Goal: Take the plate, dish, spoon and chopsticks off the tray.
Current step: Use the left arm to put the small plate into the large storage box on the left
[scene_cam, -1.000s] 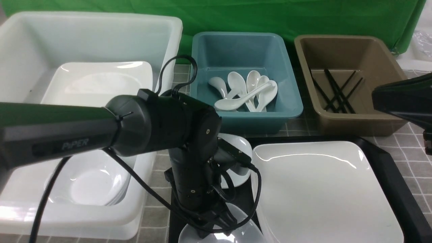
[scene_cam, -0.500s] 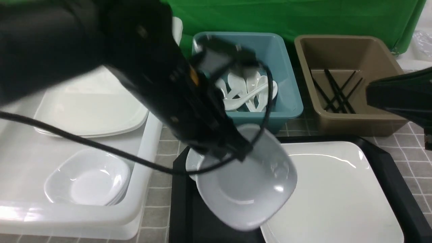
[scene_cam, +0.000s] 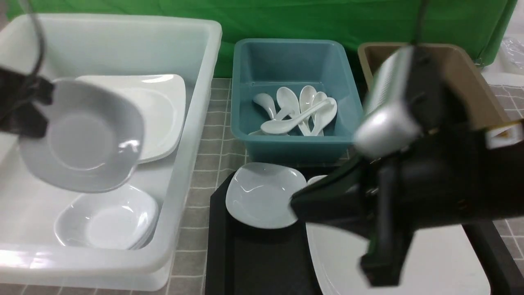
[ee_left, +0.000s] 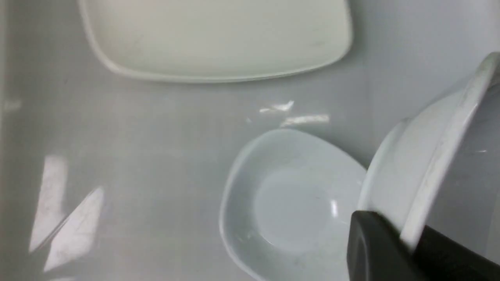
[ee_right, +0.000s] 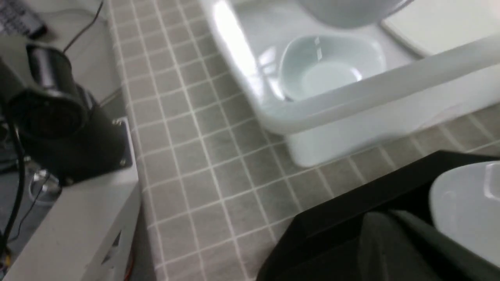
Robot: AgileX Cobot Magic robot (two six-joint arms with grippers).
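While the front view has my left gripper (scene_cam: 39,102) pinching one dish (scene_cam: 82,139) over the left white tub (scene_cam: 196,123), with a second dish (scene_cam: 262,194) and the plate (scene_cam: 335,266) uncleared on the tray (scene_cam: 245,262), the left wrist view confirms that rim grip, and the right wrist view shows my right gripper (ee_right: 394,234) closed and empty.

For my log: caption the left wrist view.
Left gripper holds a tilted dish over a bin containing another dish and a plate.

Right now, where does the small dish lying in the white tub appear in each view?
Front view: the small dish sits lower left, inside the white tub.
Left wrist view: the small dish lies beside the held dish.
Right wrist view: the small dish lies inside the tub, behind its rim.
Shared landmark: the flat plate in the same tub, in all three.
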